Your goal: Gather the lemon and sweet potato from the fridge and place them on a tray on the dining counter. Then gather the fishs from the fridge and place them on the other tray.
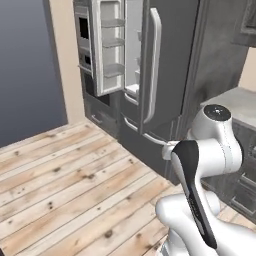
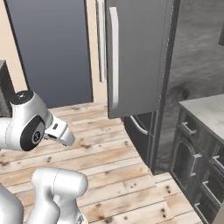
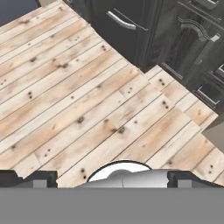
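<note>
Fridge [image 1: 150, 75] stands at the far side of the room in the left base view, tall and grey, with its left door [image 1: 107, 47] swung open so the white inner shelves face out, while the right door [image 1: 160, 65] with its long pale handle is open too. Two drawers with curved handles sit below the doors, near the wooden floor [image 1: 60, 180]. In the right base view the same fridge [image 2: 135, 57] fills the far middle, its open right door and pale handle facing the camera, with a lower drawer handle [image 2: 139, 126] beneath. To the right of it, a pale grey counter [image 2: 205, 109] tops dark cabinets with small handles. The white arm [image 1: 210, 165] is folded low, near the camera, well apart from the fridge. In the hand view the pincer [image 3: 112, 179] points down at the bare plank floor, its two dark tips standing wide apart at the bottom edge with nothing between them; a fridge drawer handle [image 3: 122, 21] and the dark cabinets lie at the far top.
</note>
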{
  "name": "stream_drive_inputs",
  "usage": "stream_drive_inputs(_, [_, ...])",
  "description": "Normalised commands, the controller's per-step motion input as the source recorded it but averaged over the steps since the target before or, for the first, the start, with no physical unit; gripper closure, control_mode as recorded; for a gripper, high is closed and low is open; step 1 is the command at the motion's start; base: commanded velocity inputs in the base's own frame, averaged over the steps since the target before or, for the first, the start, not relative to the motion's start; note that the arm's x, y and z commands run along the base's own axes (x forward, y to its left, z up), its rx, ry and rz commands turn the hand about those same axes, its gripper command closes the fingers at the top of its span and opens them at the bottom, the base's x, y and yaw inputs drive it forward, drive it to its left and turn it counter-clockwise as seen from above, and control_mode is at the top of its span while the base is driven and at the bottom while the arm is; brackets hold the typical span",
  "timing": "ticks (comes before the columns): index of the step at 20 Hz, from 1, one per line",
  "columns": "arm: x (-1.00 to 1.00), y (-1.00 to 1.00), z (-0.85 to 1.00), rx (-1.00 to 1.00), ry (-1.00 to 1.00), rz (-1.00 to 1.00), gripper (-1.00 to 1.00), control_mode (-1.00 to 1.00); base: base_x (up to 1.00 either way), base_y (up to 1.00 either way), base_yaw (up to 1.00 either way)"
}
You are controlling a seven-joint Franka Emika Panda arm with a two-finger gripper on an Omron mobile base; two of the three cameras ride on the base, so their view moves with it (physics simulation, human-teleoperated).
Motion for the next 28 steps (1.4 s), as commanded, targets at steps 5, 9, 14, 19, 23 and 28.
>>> stream_drive_inputs(5, [0.0, 0.0, 0.0, 0.0, 0.0, 0.0, -1.0, 1.0, 0.83, 0.76, -0.21])
stream_drive_inputs(9, [0.0, 0.0, 0.0, 0.0, 0.0, 0.0, -1.0, 1.0, 0.76, 0.78, -0.23])
stream_drive_inputs(14, [0.0, 0.0, 0.0, 0.0, 0.0, 0.0, -1.0, 1.0, 0.69, 0.7, -0.24])
stream_drive_inputs(19, [0.0, 0.0, 0.0, 0.0, 0.0, 0.0, -1.0, 1.0, 0.35, 0.46, -0.38])
stream_drive_inputs(23, [0.0, 0.0, 0.0, 0.0, 0.0, 0.0, -1.0, 1.0, 0.26, 0.49, -0.45])
stream_drive_inputs(28, [0.0, 0.0, 0.0, 0.0, 0.0, 0.0, -1.0, 1.0, 0.4, 0.66, -0.44])
